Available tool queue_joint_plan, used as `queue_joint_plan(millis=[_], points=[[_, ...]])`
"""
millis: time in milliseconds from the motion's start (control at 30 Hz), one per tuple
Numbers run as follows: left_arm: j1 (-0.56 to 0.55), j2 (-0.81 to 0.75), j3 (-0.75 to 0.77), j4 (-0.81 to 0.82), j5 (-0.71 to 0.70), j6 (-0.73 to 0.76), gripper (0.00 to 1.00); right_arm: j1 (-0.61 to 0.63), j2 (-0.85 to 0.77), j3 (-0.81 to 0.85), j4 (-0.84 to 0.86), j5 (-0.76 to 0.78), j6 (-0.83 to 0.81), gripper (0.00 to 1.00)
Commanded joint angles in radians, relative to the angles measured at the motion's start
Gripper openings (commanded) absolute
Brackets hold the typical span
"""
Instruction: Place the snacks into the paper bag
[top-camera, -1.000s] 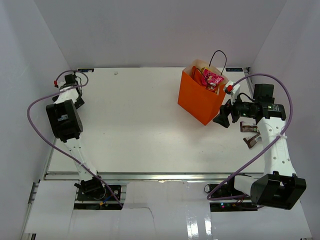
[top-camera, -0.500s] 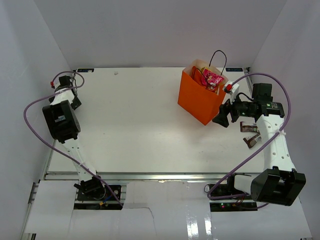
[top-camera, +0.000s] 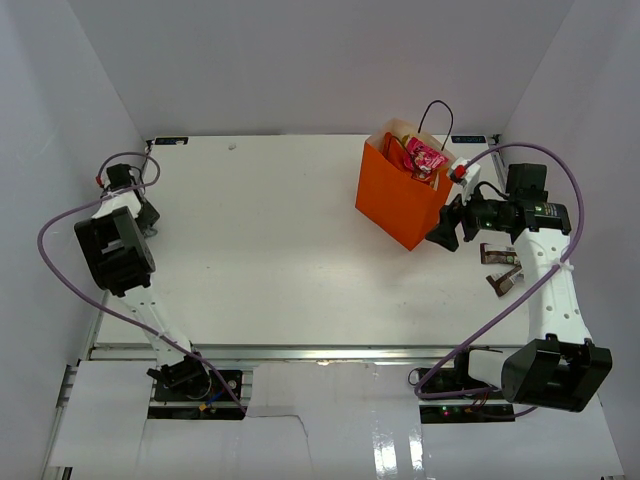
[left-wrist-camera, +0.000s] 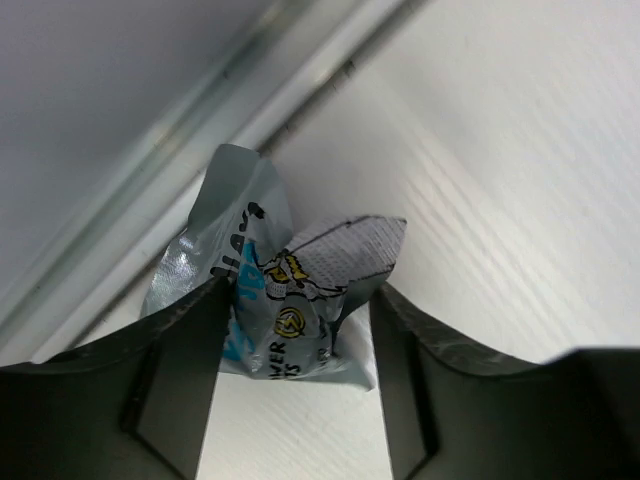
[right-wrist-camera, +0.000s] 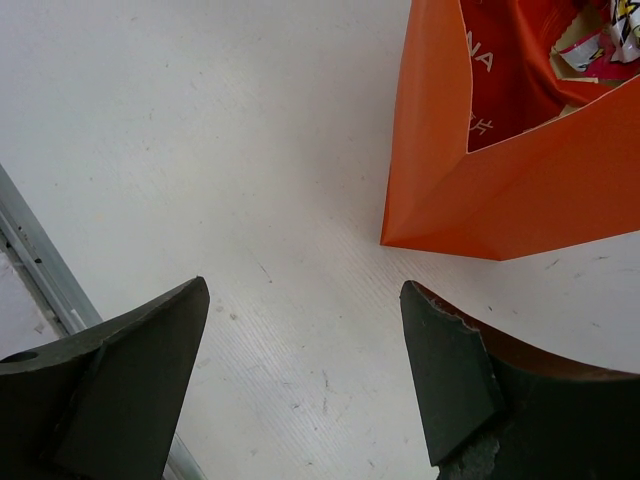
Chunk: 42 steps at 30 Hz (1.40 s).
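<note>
The orange paper bag (top-camera: 400, 205) stands upright at the back right, and its side fills the upper right of the right wrist view (right-wrist-camera: 500, 200). Inside it are a red-orange chip bag (top-camera: 393, 150) (right-wrist-camera: 500, 70) and a pink packet (top-camera: 428, 158) (right-wrist-camera: 612, 40). My right gripper (top-camera: 443, 232) (right-wrist-camera: 305, 340) hangs open and empty just right of the bag. My left gripper (top-camera: 147, 213) (left-wrist-camera: 300, 330) is at the table's far left edge. Its open jaws straddle a crumpled silver-blue snack packet (left-wrist-camera: 290, 290) that rests on the table and brushes both fingers.
A metal rail (left-wrist-camera: 250, 90) and the white wall run right behind the silver packet. Two small brown items (top-camera: 500, 255) (top-camera: 503, 283) lie at the right edge near my right arm. White walls close in the table on three sides.
My left gripper has turned and dropped a little, and its jaws have narrowed around the silver packet. The right arm and the bag have barely moved.
</note>
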Motion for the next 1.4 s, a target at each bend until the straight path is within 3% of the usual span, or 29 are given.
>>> queue_joint_plan(millis=[0, 267, 533, 667, 867, 1000, 1167, 1367], points=[[-0.005, -0.058, -0.089, -0.022, 0.217, -0.027, 0.65, -0.004, -0.016, 0.048, 0.026, -0.026, 0.008, 0.83], [-0.028, -0.195, -0.266, 0.082, 0.51, -0.057, 0.42, -0.003, -0.057, 0.049, 0.048, -0.045, 0.013, 0.83], [-0.152, -0.324, -0.409, 0.236, 0.949, -0.104, 0.17, 0.023, -0.088, 0.063, 0.003, -0.164, -0.074, 0.83], [-0.3, -0.354, -0.445, 0.303, 1.096, -0.15, 0.14, 0.095, -0.105, 0.055, -0.043, -0.178, -0.189, 0.83], [-0.489, -0.433, -0.539, 0.453, 1.259, -0.286, 0.13, 0.341, -0.131, 0.011, -0.05, -0.083, -0.286, 0.83], [-0.581, -0.488, -0.631, 0.634, 1.401, -0.388, 0.13, 0.526, -0.106, -0.027, 0.057, 0.041, -0.222, 0.82], [-0.666, -0.532, -0.66, 0.67, 1.494, -0.4, 0.15, 0.729, -0.048, -0.07, 0.185, 0.198, -0.263, 0.84], [-0.741, -0.592, -0.698, 0.69, 1.583, -0.408, 0.17, 0.816, 0.013, -0.133, 0.461, 0.228, -0.326, 0.95]])
